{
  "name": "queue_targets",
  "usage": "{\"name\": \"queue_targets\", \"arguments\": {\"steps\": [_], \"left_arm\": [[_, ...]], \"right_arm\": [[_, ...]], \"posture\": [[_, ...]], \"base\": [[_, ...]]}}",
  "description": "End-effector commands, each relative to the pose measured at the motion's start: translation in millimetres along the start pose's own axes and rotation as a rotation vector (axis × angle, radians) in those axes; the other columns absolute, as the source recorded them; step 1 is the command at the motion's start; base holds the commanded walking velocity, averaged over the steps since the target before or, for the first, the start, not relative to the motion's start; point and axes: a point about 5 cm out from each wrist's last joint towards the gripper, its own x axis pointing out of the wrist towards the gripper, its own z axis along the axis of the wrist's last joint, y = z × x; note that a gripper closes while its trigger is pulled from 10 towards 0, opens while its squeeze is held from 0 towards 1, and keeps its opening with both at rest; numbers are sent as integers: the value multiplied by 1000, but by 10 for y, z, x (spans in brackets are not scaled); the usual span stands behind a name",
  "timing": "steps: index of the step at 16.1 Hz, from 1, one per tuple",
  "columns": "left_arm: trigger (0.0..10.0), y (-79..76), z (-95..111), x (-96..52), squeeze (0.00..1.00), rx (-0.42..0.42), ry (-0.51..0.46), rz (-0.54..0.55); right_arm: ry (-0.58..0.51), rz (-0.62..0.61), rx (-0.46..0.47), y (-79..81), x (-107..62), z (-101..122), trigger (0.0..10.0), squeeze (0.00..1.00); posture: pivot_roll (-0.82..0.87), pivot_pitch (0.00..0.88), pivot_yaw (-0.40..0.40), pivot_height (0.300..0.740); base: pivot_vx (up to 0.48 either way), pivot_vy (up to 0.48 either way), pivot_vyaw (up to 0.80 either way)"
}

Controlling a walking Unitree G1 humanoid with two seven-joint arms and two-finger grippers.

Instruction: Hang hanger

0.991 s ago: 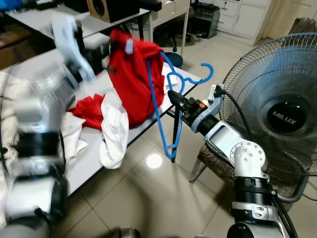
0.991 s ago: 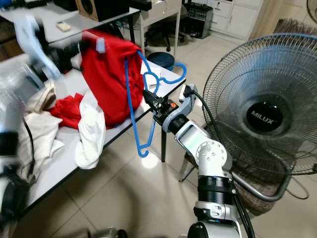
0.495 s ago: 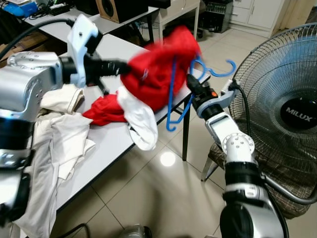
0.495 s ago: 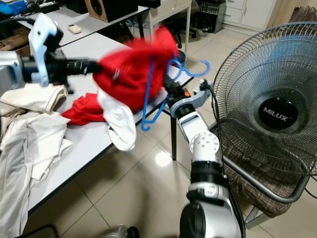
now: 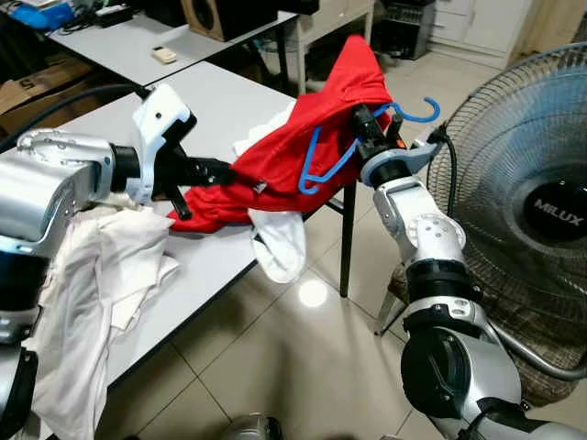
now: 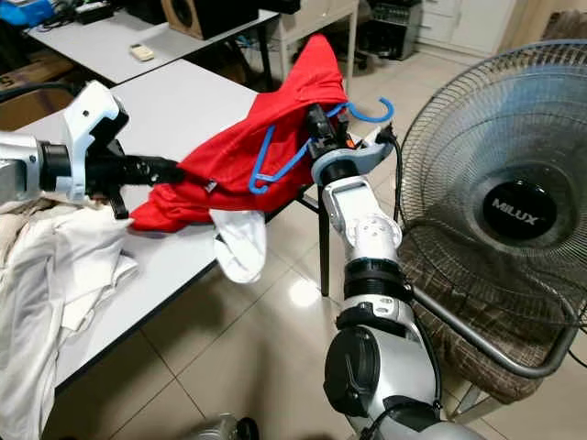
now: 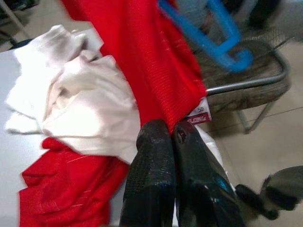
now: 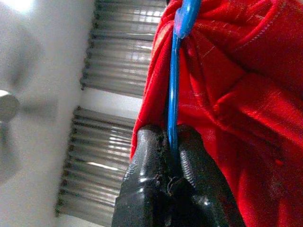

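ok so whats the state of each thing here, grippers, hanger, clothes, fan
left gripper: shut on the red shirt's lower edge
right gripper: shut on the blue plastic hanger
blue plastic hanger: held up, tilted, partly inside the shirt, hook free
red shirt: stretched between both grippers above the grey table
white garment: drooping over the table edge
standing fan: cannot tell if running
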Motion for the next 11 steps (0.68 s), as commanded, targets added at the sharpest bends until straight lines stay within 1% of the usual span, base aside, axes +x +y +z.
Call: {"name": "queue_targets", "arguments": {"steps": [1, 3, 4, 5, 6, 8, 9, 10, 11], "left_arm": [[0, -28, 78, -78, 0, 8, -29, -22], [0, -251, 274, -103, 0, 11, -136, -205], [0, -300, 352, -115, 0, 1, -185, -247], [0, -325, 415, -125, 0, -9, -227, -273], [0, -329, 433, -127, 0, -13, -240, -279], [0, -240, 628, -168, 0, -62, -376, -263], [0, -164, 712, -182, 0, -84, -428, -222], [0, -17, 799, -166, 0, -104, -471, -108], [0, 122, 859, -144, 0, -113, -491, 10]], "right_arm": [[5, 38, -15, 133, 96, -127, 10000, 0], [35, 27, -199, 187, 168, -208, 10000, 0], [41, 22, -254, 199, 188, -241, 10000, 0], [40, 22, -280, 211, 201, -260, 10000, 0], [40, 24, -285, 216, 204, -265, 10000, 0], [71, 41, -329, 239, 220, -359, 10000, 0], [98, 46, -357, 236, 221, -424, 10000, 0], [142, 57, -373, 239, 213, -513, 10000, 0], [196, 74, -386, 248, 200, -600, 10000, 0]], "posture": [[0, 0, 131, 740], [5, 0, 116, 740], [2, 0, 117, 740], [2, 0, 117, 740], [0, 0, 116, 740], [-4, 0, 116, 740], [-4, 0, 116, 740], [-5, 0, 111, 740], [-3, 0, 108, 740]], "base": [[0, 0, 0], [0, 0, 0], [0, 0, 0], [0, 0, 0], [0, 0, 0], [0, 0, 0], [0, 0, 0], [0, 0, 0], [0, 0, 0]]}}
